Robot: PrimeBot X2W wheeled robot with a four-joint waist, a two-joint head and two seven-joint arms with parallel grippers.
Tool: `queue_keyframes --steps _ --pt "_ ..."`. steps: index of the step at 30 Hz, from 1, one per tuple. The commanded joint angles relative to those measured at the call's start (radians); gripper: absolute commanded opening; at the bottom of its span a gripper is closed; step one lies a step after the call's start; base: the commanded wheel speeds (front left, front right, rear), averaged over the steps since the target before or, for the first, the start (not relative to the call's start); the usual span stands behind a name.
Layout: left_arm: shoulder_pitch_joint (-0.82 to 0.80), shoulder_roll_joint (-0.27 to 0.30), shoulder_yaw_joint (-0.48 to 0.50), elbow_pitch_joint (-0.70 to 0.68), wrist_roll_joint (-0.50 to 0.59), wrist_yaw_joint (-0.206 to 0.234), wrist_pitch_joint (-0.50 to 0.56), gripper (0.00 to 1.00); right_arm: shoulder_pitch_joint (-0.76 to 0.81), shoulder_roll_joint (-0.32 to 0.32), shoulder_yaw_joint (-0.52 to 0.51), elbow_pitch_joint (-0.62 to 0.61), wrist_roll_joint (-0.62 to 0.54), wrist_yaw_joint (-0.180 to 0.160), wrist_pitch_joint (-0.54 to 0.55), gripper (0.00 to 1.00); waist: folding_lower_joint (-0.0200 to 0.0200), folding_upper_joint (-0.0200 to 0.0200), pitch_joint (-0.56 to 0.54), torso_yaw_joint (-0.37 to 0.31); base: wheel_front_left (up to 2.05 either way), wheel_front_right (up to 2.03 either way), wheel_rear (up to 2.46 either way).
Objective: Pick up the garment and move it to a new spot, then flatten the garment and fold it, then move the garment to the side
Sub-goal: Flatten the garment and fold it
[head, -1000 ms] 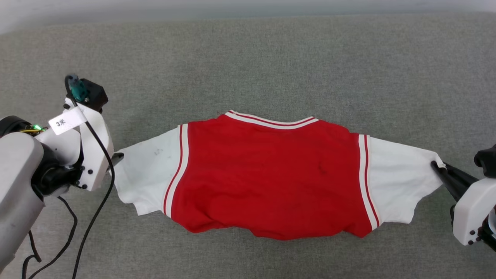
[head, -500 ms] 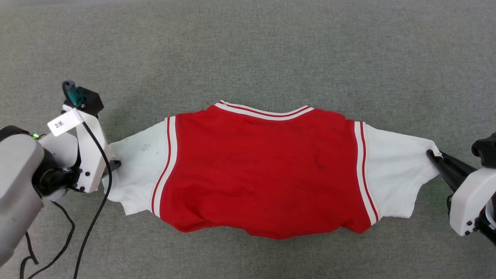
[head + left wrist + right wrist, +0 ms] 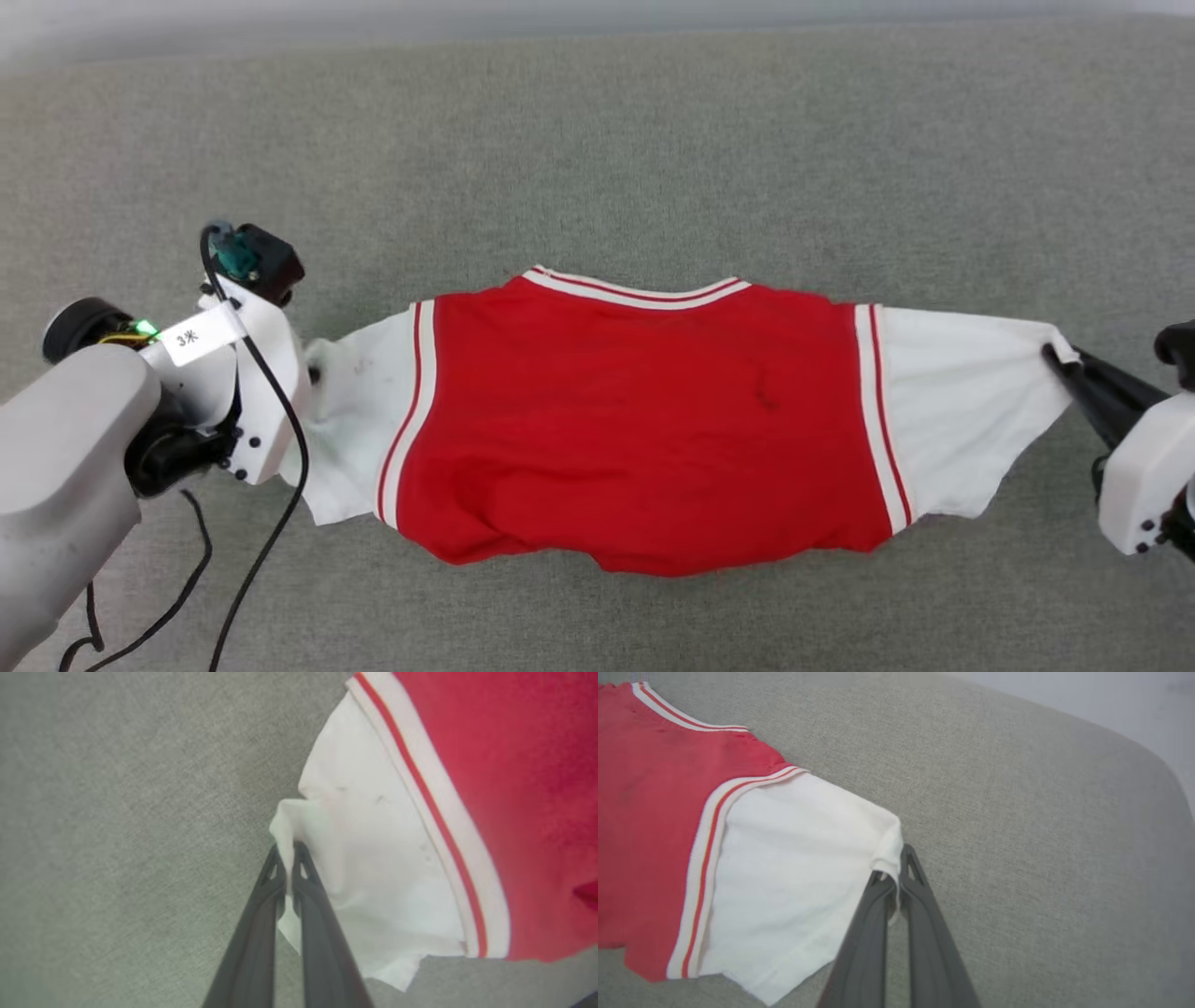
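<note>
Spanning left hand [image 3: 286,848], right hand [image 3: 893,863]: garment [image 3: 644,420].

The garment [image 3: 738,844], white sleeve hem pinched by the right gripper [image 3: 894,865]

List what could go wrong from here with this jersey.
The left jaws pinch only a small bunched fold of the left sleeve; pulling may slip it free.
The right jaws hold just a corner of the right sleeve, likewise.
The garment has a rumpled lower hem; folding now could trap creases.
</note>
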Motion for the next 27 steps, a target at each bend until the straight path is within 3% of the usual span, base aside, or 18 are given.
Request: queue_keyframes --steps 1,13,19,27 --pt "-0.007 0.014 -0.007 -0.020 0.008 -0.001 -0.036 0.00 0.000 -0.014 -0.010 0.003 0.005 -0.002 -0.010 0.00 -0.0001 0.0000 -0.037 0.013 0.00 0.00 0.00" --pt "-0.069 0.084 0.007 -0.162 0.074 0.001 -0.344 0.00 0.027 -0.066 -0.094 -0.044 0.010 -0.002 -0.050 0.00 -0.0001 0.0000 -0.164 0.077 0.00 0.00 0.00" --pt "-0.121 0.105 0.057 -0.234 0.119 0.043 -0.431 0.00 -0.031 -0.098 -0.126 -0.087 0.000 -0.002 -0.046 0.00 -0.0001 0.0000 -0.197 0.089 0.00 0.00 0.00" --pt "-0.209 0.088 0.121 -0.307 0.146 0.094 -0.486 0.00 -0.166 -0.130 -0.119 -0.138 0.007 -0.002 -0.022 0.00 -0.0001 0.0000 -0.189 0.101 0.00 0.00 0.00"
